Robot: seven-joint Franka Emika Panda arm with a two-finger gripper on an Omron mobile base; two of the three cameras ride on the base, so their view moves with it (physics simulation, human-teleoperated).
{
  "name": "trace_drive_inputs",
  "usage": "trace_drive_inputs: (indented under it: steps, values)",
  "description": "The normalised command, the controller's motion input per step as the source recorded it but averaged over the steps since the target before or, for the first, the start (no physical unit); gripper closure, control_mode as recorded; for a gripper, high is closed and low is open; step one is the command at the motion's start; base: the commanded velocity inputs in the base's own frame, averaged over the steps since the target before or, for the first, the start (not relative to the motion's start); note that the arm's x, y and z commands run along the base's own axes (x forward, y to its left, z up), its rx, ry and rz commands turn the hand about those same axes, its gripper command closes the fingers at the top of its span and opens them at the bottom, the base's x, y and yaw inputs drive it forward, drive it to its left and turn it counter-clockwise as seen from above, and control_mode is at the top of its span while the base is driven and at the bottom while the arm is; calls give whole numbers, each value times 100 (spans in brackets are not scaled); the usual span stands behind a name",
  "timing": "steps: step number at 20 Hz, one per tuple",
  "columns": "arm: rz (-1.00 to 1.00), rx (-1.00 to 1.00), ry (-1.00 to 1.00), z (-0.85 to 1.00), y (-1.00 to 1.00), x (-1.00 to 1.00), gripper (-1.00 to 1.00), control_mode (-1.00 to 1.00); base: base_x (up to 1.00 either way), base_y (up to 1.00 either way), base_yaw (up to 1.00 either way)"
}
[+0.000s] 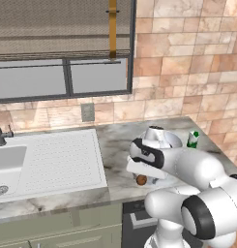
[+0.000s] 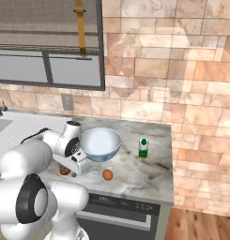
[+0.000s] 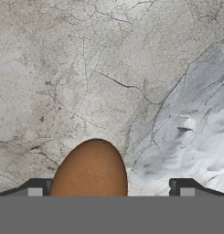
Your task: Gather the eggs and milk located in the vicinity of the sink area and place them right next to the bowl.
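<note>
Marble worktop (image 2: 135,171): dark egg (image 3: 90,169) between spread end effector (image 3: 109,188) tips (nothing pinched); light, brittle, smooth; take across its middle, gently.

The arm (image 1: 197,193) is built of glossy white, rounded shells, bulging like fat cylinders with dome-shaped ends. Between the shells sit dark, nearly black rings at the joints (image 2: 31,198), each showing as a broad band around a white cap. Near the wrist (image 1: 148,154) a black collar wraps the white housing, with a small round white cap above it. The fingers (image 3: 34,188) are small dark blocks, each with a lighter grey square face at its tip.
</note>
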Motion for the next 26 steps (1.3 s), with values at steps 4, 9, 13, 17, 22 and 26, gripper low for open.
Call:
trace_drive_inputs:
  steps: [4, 9, 13, 17, 22, 26]
  values:
    - [0, 0, 0, -3, 0, 0, -100, -100, 0, 0, 0]
    - [0, 0, 0, -3, 0, 0, -100, -100, 0, 0, 0]
    - [0, 0, 0, -2, 10, 0, 100, -100, 0, 0, 0]
    - [0, 0, 0, -5, 14, 0, 100, -100, 0, 0, 0]
    - [0, 0, 1, -11, 1, 0, 100, -100, 0, 0, 0]
    - [-2, 0, 0, -2, 0, 0, 100, -100, 0, 0, 0]
